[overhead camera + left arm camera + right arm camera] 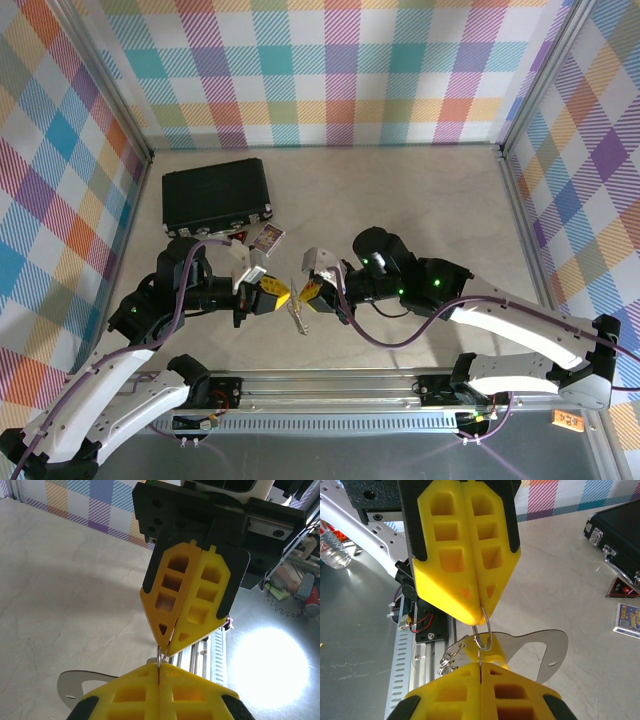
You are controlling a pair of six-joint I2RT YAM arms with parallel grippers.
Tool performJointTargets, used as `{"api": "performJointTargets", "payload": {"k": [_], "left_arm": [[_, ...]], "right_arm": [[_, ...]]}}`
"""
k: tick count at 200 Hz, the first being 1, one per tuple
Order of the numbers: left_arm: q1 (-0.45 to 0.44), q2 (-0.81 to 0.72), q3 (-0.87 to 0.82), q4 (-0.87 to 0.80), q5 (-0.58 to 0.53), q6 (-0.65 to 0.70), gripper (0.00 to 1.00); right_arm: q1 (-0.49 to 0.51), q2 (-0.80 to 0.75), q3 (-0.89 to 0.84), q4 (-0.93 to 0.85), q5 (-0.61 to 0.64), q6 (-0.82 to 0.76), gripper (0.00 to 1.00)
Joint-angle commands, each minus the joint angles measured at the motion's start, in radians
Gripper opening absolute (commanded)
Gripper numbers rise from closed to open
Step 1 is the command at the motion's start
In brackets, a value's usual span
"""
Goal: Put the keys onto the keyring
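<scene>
The keyring (535, 639) is held in the air between the two hands, above the middle of the bench (400, 200). It is a flat, silver-grey metal loop with a small wire ring (490, 630) at one end. A cluster of small silver pieces (449, 657) dangles below it, and I cannot tell which of them, if any, is a key. It looks light, stiff and slick. The thin wire could slip or twist between the pads, so a firm pinch on the flat plate seems the safer hold, leaving the ring free for threading. The left hand (278, 296) is closed, its tips nipping the top of the wire ring. The right hand (308, 291) is also closed, clamped on the metal just below the ring. The two hands meet nose to nose, fingertips almost touching, with both forearms reaching inward from their bases.
</scene>
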Motion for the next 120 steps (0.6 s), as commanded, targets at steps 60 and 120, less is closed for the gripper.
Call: {"api": "performJointTargets", "payload": {"k": [60, 120], "left_arm": [[-0.009, -0.016, -0.007, 0.053, 0.027, -0.005, 0.0], [-0.009, -0.016, -0.007, 0.054, 0.026, -0.005, 0.0]], "right_arm": [[0.009, -0.029, 0.019, 0.015, 0.013, 0.024, 0.0], [0.008, -0.03, 0.024, 0.021, -0.006, 0.028, 0.0]]}}
